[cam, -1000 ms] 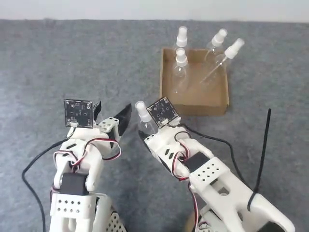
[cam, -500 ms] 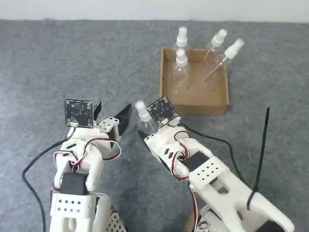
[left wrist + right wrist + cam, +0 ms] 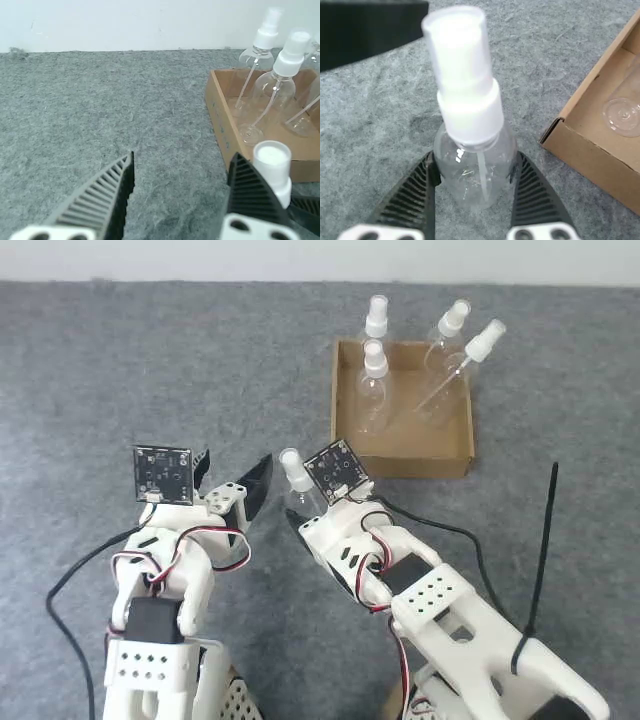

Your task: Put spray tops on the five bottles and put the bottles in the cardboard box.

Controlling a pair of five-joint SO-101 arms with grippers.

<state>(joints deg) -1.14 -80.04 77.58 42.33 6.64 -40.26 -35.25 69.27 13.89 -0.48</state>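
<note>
The right end effector [image 3: 475,162] is clamped on the last bottle [image 3: 465,185], with one finger on each side. This bottle stands on the table [image 3: 150,370], near the cardboard box [image 3: 400,466], and its spray top [image 3: 462,75] is on. The left end effector [image 3: 182,167] is wide apart and holds nothing. Four bottles [image 3: 375,390] with tops stand in the box. I think just this last one has to go in. The right wrist view shows the grip up close. The high view looks down into the box, so you can count what is inside
</note>
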